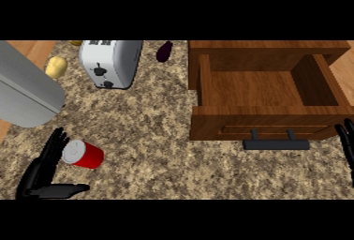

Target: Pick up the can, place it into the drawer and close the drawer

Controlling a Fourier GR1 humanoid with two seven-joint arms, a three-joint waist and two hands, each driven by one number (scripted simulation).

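A red can (84, 155) with a pale lid stands upright on the granite counter at the lower left. My left hand (43, 173) is right beside it on its left, fingers straight and near its lid side, thumb pointing right below it. The wooden drawer (266, 88) stands pulled out at the upper right, its inside bare, with a black handle (276, 143) on its front. Only the fingers of my right hand (346, 143) show at the right edge, upright and straight.
A white toaster (110, 62) stands at the top centre. A large grey rounded object (24, 91) fills the upper left. A yellow item (56, 67) lies beside it, and a dark purple item (164, 51) sits near the drawer's back corner.
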